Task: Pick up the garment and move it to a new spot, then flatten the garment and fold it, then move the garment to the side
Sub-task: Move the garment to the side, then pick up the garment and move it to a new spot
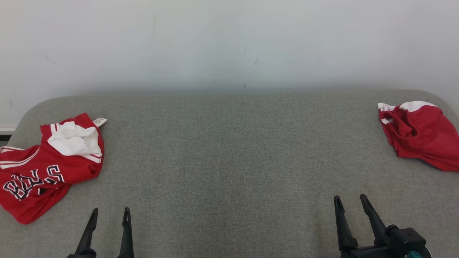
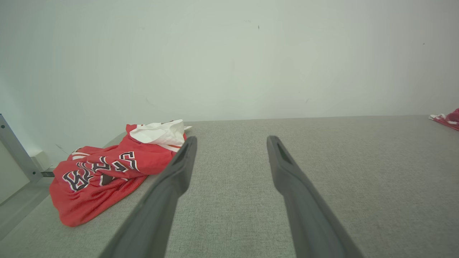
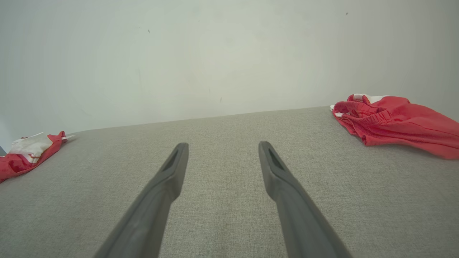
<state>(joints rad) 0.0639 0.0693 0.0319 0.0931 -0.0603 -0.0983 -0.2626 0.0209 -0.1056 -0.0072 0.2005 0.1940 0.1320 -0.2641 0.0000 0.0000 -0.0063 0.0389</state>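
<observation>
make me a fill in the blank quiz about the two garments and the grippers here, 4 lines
1. The lettered jersey lies crumpled on the robot's ____ side of the grey table.
2. The plain garment lies at the table's ____ end.
3. The left gripper and the right gripper are both ____, holding nothing.
4. Both garments are mainly ____ with white trim.

Missing words: left; right; open; red
</observation>
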